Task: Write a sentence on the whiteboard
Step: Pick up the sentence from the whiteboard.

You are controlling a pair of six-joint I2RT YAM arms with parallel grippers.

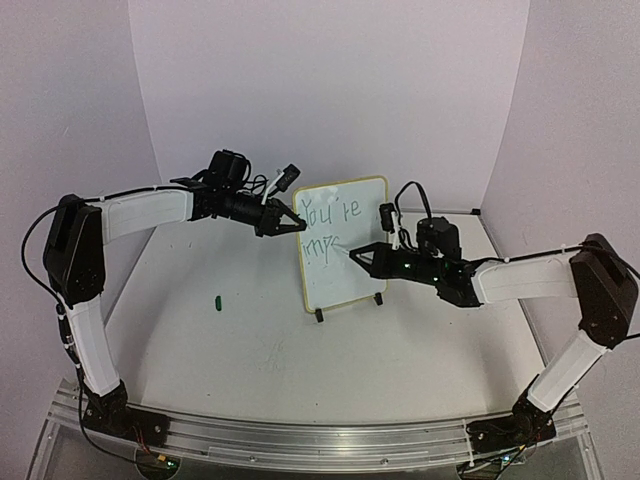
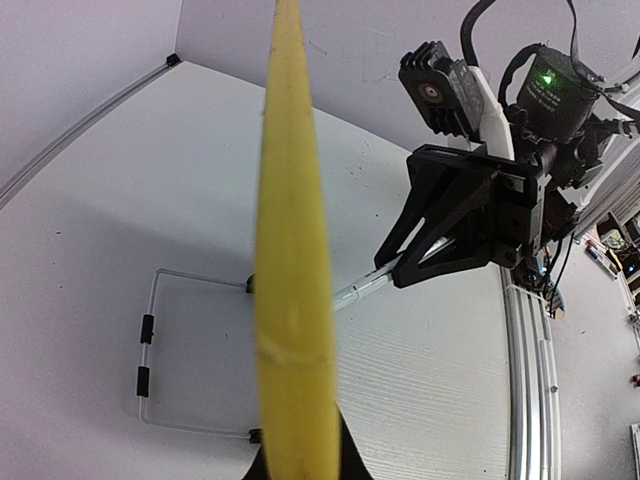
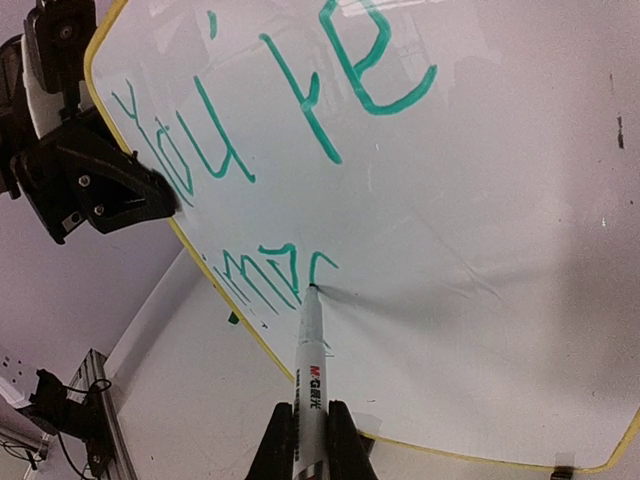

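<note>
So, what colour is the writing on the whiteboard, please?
The writing is green; right wrist view shows it best.

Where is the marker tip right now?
In the right wrist view, the marker, held in the right gripper, has its tip on the whiteboard, at the end of the sentence's second line, just under "You're".

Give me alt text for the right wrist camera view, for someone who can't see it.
The right pincer holds a slim white marker pen, its tip on the small yellow-framed whiteboard, partway through the second line of green handwritten words under "You're". The black left pincer clamps the board's edge.
</note>
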